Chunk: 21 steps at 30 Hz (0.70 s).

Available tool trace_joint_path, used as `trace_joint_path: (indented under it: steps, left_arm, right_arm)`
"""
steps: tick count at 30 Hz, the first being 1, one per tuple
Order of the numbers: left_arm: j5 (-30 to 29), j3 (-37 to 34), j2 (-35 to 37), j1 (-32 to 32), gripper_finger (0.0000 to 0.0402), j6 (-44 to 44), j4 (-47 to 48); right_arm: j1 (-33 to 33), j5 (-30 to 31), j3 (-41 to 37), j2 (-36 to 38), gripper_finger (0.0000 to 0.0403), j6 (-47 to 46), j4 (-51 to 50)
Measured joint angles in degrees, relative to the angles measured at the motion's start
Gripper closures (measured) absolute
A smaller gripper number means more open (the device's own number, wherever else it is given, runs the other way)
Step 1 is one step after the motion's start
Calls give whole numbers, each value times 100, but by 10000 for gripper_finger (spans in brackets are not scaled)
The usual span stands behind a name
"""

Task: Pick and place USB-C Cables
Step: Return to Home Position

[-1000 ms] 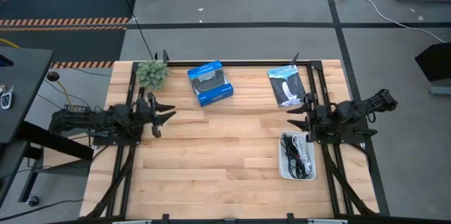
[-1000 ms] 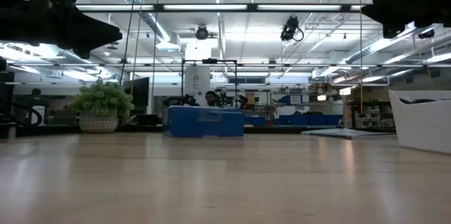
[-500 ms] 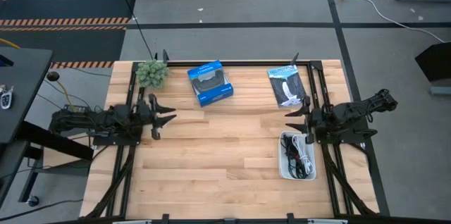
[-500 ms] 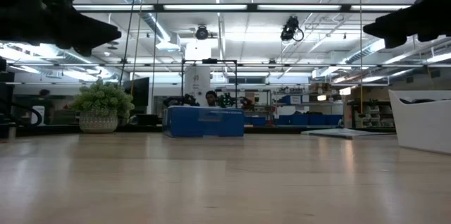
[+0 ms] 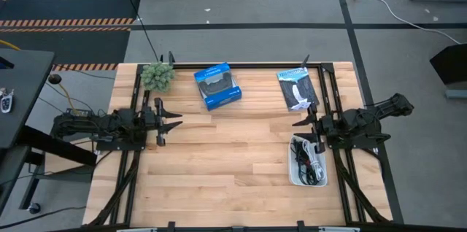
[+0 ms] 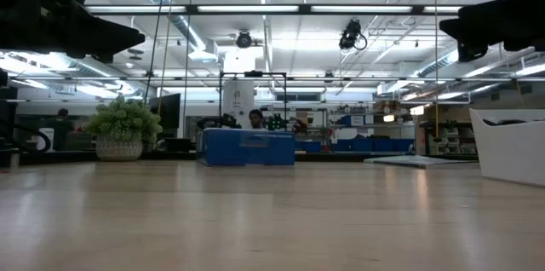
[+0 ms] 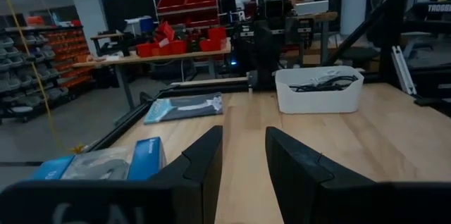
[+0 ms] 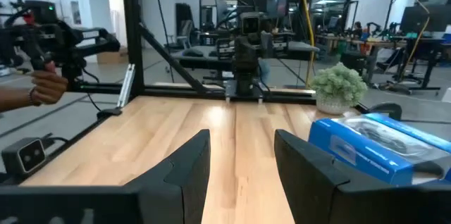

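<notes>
Against the frame half a second back, the right tool (image 5: 303,128) is sitting slightly nearer the front of the light wooden surface (image 5: 226,152), now just over the back end of the white rectangular plastic bin (image 5: 291,168), and its arm is lying a little flatter. The left tool (image 5: 172,120) is staying nearly where it was at the left edge. Nothing on the surface is showing any shift. Both tools are hanging above the wood, holding nothing. The left tool (image 7: 243,160) is showing its fingers spread with bare wood in the gap, and the right tool (image 8: 242,160) is spread likewise. The USB-C cables (image 5: 308,160), a tangle of black and white strands, are lying inside the bin (image 7: 318,96) near the right front of the surface, with loops showing above its rim (image 7: 320,78). The blue rectangular box (image 5: 217,86), the black-and-white flat packet (image 5: 296,90) and the small green potted plant (image 5: 157,76) are standing along the back edge; their print is too small to read. Black frame rails are running along the left, right and back edges. A broad stretch of bare wood is lying between the two tools and forward to the front edge. In the right wrist view a person's hand (image 8: 44,89) is gripping dark equipment beyond the surface.
</notes>
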<state>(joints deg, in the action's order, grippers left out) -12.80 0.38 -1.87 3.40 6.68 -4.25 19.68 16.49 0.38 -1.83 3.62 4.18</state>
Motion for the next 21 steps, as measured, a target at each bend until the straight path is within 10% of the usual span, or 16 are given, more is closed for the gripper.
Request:
trace_joint_path:
  steps: [21]
  left_arm:
    - [-4, 0, 0, -2, 285, 2, -27]
  right_arm:
    - [-65, -11, -2, -30, 238, 111, -79]
